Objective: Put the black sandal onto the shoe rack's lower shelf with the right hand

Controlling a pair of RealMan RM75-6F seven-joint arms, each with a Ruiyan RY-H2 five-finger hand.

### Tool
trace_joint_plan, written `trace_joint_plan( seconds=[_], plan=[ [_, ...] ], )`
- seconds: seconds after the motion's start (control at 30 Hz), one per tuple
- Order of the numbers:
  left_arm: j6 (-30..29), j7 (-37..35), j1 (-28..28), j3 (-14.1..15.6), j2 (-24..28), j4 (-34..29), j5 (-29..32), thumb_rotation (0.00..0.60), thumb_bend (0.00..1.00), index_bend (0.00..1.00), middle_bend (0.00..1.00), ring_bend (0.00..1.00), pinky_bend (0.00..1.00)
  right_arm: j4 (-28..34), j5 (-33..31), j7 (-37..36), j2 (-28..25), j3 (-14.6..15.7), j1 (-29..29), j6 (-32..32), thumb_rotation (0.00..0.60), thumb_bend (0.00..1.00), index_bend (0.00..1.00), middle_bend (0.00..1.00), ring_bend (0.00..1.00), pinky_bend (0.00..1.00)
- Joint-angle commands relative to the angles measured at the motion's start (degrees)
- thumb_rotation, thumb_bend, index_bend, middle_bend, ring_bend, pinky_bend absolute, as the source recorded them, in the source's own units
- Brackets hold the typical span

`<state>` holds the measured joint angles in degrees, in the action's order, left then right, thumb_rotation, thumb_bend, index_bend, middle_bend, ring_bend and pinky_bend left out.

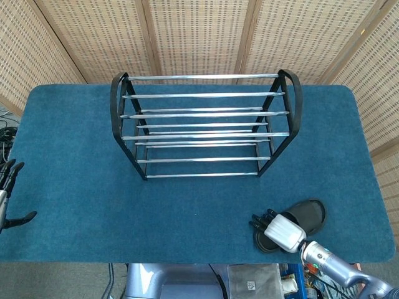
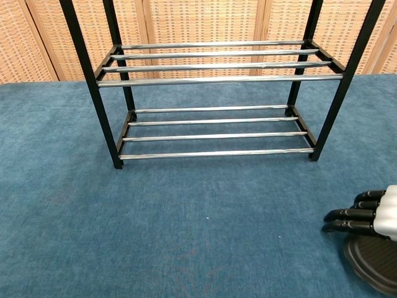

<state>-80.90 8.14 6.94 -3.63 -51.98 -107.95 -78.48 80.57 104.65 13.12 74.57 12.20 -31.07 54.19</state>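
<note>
The right hand [image 1: 278, 229] is reaching over the black sandal [image 1: 307, 215] near the table's [image 1: 187, 205] front-right corner, fingers extended, not yet gripping (grasp step). Next: closing, lifting, carrying to the shoe rack's [image 1: 202, 124] lower shelf [image 2: 214, 144].

I see the worktop [image 1: 187, 212] covered in matt blue carpet-like cloth (short, slightly rough pile). The shoe rack [image 1: 206, 124] has glossy chrome rails in matt black end frames; the black sandal [image 1: 308, 215] looks matt.
</note>
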Motion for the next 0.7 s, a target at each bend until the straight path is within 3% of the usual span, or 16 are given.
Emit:
trace_joint_plan(
  seconds=[0.03,0.1,0.2,0.43,0.7],
  plan=[
    [0.0,-0.1,0.0,0.0,0.0,0.0,0.1,0.6,0.11,0.0,0.0,0.0,0.0,0.4,0.8,-1.2,0.0,0.2,-0.5,0.7,0.6,0.04,0.46,0.47,0.51,0.41],
    [0.1,-0.2,0.0,-0.1,0.0,0.0,0.2,0.6,0.11,0.0,0.0,0.0,0.0,0.1,2.0,-2.4,0.2,0.4,-0.4,2.4,0.6,0.16,0.54,0.55,0.57,0.45],
    [0.2,-0.2,0.1,-0.1,0.0,0.1,0.3,0.6,0.11,0.0,0.0,0.0,0.0,-0.8,4.0,-4.1,0.4,0.9,-0.2,5.2,0.6,0.25,0.56,0.58,0.59,0.45],
    [0.3,-0.2,0.1,0.0,0.0,0.0,0.3,0.6,0.11,0.0,0.0,0.0,0.0,-1.4,9.2,-2.3,-0.1,1.2,-0.2,11.3,0.6,0.29,0.57,0.57,0.59,0.45],
    [0.4,0.2,0.2,0.0,-0.1,0.0,0.3,0.6,0.11,0.0,0.0,0.0,0.0,-0.3,14.6,3.8,-0.9,-0.4,-3.2,12.7,0.6,0.32,0.57,0.57,0.59,0.45]
  ],
)
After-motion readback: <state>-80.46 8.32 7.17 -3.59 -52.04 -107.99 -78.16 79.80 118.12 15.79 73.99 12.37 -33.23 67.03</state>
